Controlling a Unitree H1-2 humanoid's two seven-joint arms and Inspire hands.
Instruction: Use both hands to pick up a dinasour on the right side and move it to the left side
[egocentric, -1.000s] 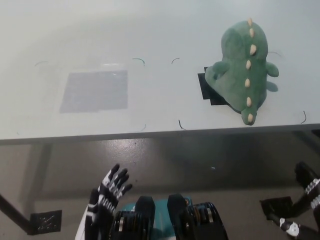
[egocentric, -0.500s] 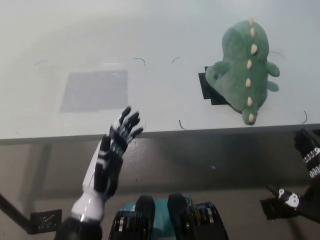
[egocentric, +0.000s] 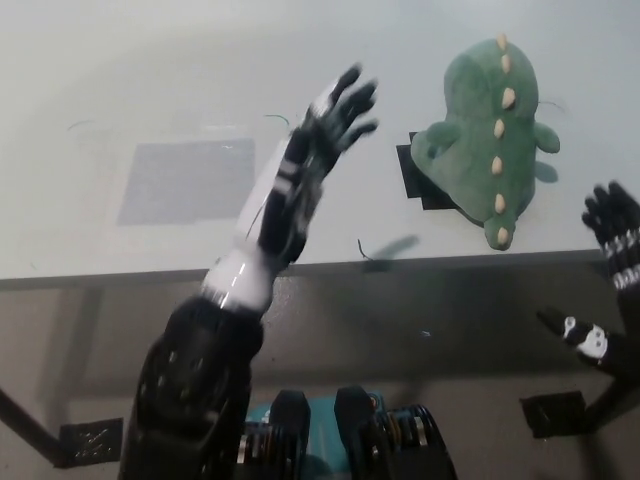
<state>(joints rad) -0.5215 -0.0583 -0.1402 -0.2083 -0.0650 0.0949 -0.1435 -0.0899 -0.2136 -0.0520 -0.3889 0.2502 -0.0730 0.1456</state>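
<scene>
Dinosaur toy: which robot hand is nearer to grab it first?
Left. The open left hand is over the table beside the dinosaur; the open right hand hangs at the table edge, lower down.

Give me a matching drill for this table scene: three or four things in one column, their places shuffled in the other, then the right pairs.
Things:
1. dinosaur
2. grey patch
3. left hand
4. right hand

Places:
A. at the picture's right edge, by the table's front edge
B. on the table's left part
C. over the table's middle, fingers apart
D. on the table's right part, lying on a black mat

Pairs: 1-D, 2-B, 3-C, 4-A
</scene>
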